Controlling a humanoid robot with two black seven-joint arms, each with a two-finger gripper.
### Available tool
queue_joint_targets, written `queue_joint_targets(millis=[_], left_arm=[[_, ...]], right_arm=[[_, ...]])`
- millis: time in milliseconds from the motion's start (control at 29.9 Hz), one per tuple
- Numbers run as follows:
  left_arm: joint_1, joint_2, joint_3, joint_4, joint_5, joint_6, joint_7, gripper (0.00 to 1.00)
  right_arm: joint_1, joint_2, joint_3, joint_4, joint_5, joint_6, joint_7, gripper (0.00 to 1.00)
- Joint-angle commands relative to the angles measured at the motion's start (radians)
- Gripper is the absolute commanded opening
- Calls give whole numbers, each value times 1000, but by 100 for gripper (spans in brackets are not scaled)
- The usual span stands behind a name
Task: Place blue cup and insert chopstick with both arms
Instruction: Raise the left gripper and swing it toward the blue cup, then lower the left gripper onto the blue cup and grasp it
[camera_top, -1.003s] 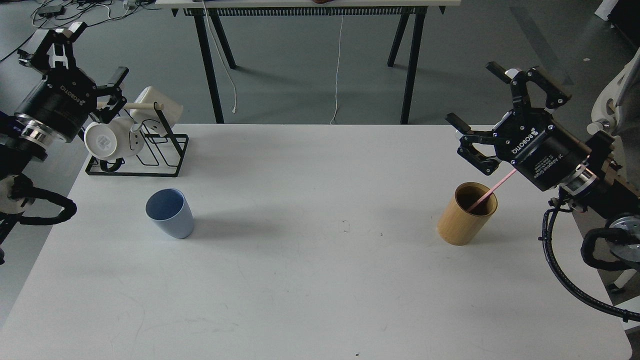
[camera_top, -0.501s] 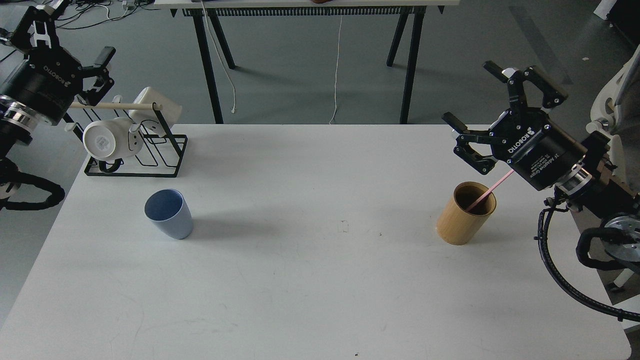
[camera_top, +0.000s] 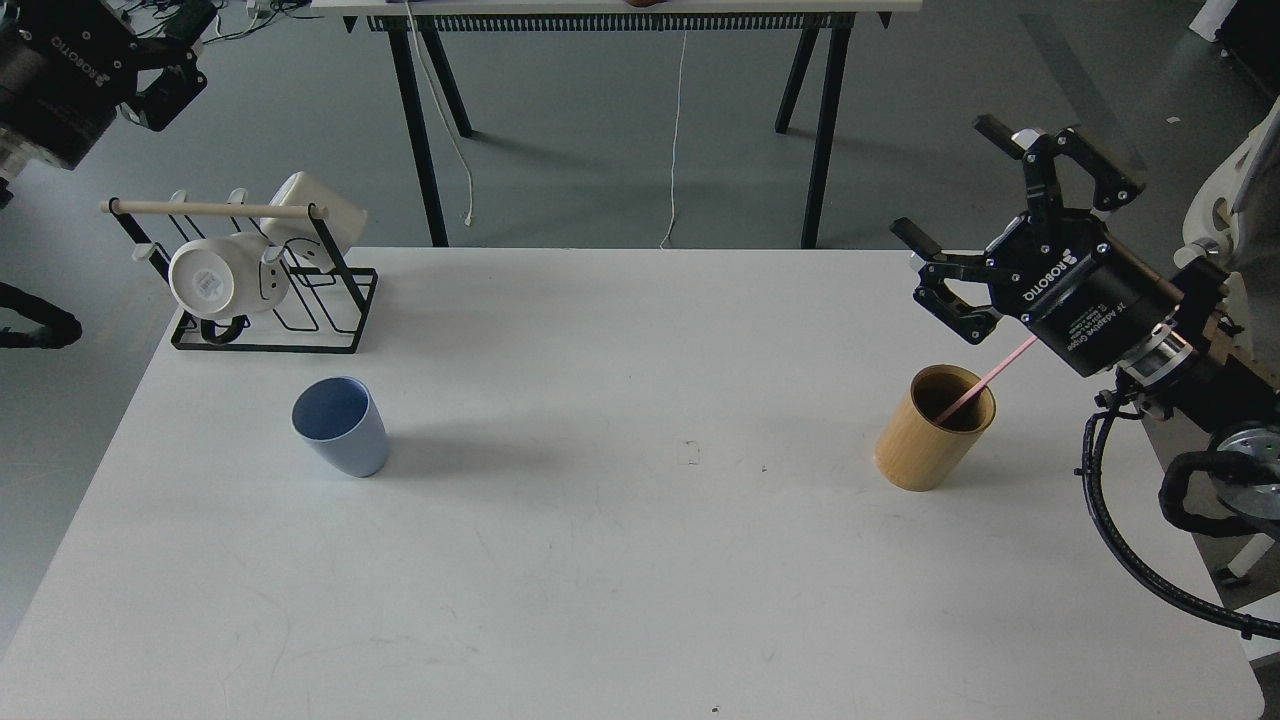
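Observation:
The blue cup (camera_top: 340, 426) stands upright on the left part of the white table (camera_top: 640, 560), with nothing in it. The pink chopstick (camera_top: 985, 378) leans in a tan bamboo cylinder (camera_top: 935, 428) at the right; its upper end is hidden behind my right gripper's body. My right gripper (camera_top: 945, 178) is open and empty, above and just right of the cylinder. My left gripper (camera_top: 140, 40) is high in the top left corner, partly cut off by the view's edge. One finger (camera_top: 170, 75) is splayed outward, and the gripper is far from the cup.
A black wire mug rack (camera_top: 300, 300) with a wooden bar holds white mugs (camera_top: 215, 280) at the table's back left, behind the cup. The black legs of another table (camera_top: 420, 130) stand beyond the far edge. My right arm's cables (camera_top: 1130, 560) hang off the right edge.
My left gripper has risen up and to the left, from beside the mug rack to the top left corner. The right gripper has barely shifted. The cup and chopstick have not moved.

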Motion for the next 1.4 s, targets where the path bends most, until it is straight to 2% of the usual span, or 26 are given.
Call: queue_joint_targets(millis=[0,134,334,468,635,769,1136,1370], left_arm=[[-18,59,2,-100,98,0,0,100],[-15,108,28,-177,168,0,0,100],[-13,247,152,-306,521,0,0,99],[-13,321,264,-315,797,0,0,99],[-7,343,318,-297,1107,0,0,99],[3,309,332,-225,1235,0,0,99],[8,88,396,-30,1241,0,0,99],[37,52,396,30,1249,0,0,99]], right_arm=[[-2,7,1,-1,-1,0,0,94],[-2,7,3,-1,-1,0,0,94],[-3,0,-2,-7,-3,1,0,94],[-2,4,-2,-10,-3,1,0,94],[0,4,-2,-11,-8,0,0,94],[-2,0,-5,-16,-32,0,0,94],[-12,-5,-7,-27,-41,0,0,94],[-12,-3,-5,-27,-41,1,0,94]])
